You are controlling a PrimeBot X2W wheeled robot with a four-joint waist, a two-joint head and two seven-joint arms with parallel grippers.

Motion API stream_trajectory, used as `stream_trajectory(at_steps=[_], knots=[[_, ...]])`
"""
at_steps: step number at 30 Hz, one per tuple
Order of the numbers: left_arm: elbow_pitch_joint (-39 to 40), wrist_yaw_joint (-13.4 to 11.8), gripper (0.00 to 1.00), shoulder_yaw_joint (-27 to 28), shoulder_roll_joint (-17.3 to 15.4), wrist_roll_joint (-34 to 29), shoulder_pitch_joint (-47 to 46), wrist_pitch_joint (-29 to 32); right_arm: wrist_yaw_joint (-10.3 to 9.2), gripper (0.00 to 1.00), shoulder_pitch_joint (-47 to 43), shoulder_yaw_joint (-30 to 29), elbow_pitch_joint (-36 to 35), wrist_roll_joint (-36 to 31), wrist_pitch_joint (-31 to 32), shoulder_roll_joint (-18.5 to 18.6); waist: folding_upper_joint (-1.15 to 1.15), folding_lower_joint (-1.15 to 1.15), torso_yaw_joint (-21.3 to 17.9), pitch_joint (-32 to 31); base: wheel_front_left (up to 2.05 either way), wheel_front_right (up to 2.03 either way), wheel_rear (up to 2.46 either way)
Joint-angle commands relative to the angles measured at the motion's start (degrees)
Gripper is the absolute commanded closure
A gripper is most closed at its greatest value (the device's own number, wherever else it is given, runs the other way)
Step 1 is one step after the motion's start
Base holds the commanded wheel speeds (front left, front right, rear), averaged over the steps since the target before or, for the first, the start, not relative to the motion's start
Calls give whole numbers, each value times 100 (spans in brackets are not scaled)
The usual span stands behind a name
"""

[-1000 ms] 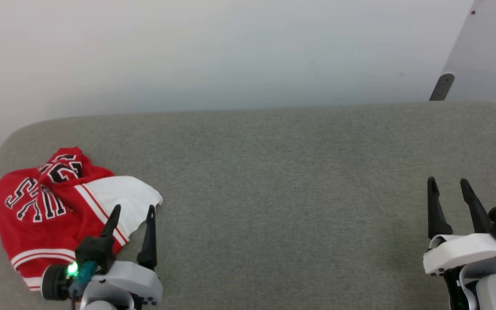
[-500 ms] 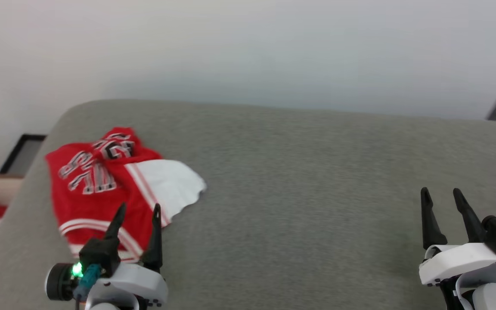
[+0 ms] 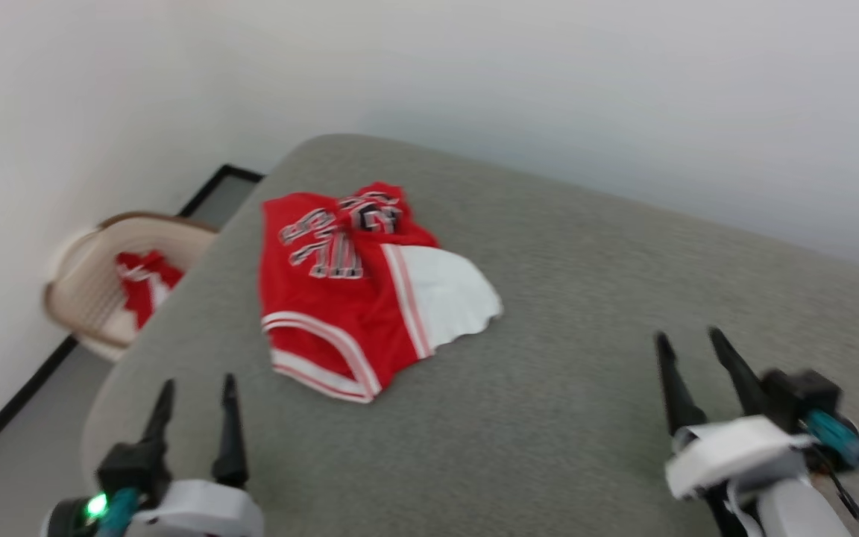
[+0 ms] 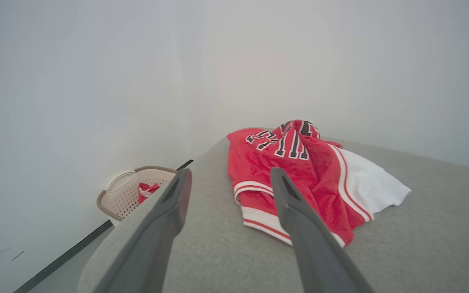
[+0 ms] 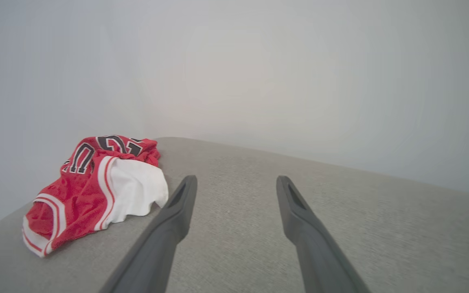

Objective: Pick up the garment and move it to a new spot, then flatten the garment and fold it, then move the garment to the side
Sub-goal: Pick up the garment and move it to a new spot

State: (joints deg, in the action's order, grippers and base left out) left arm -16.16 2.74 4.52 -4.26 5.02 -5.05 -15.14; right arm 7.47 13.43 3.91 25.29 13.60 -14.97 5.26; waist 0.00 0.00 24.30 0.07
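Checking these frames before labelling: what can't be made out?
- Lettering on the garment: crumpled folds hide part in every view; head view blurred.
- Red cloth in the basket: too small, blurred in head view; the table edge covers part in left wrist view.

One garment (image 3: 332, 313), one basket (image 3: 75, 294) (one table (image 3: 623, 261))

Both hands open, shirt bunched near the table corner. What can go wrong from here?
1. The garment lies crumpled, layers overlapping; a pinch may catch several and hinder flattening.
2. It sits near the left edge of the table, with the basket below; a drag that way might drop it.
3. The right hand is far off, the left hand nearer; a one-sided lift may twist it.
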Motion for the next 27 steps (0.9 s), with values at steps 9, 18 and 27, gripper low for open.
stream_trajectory(at_steps=[9,18,27], knots=[[717,-289,0,431,120,373,617,0,3,0,818,1060,515,307,-24,-50,0,0,685,235,0,0,0],[734,-210,0,271,133,502,677,0,3,0,820,1336,536,562,-23,97,0,0,617,140,0,0,0],[-236,338,0,-357,-228,343,-437,16,4,0,181,786,103,384,-20,55,0,0,19,124,0,0,0]])
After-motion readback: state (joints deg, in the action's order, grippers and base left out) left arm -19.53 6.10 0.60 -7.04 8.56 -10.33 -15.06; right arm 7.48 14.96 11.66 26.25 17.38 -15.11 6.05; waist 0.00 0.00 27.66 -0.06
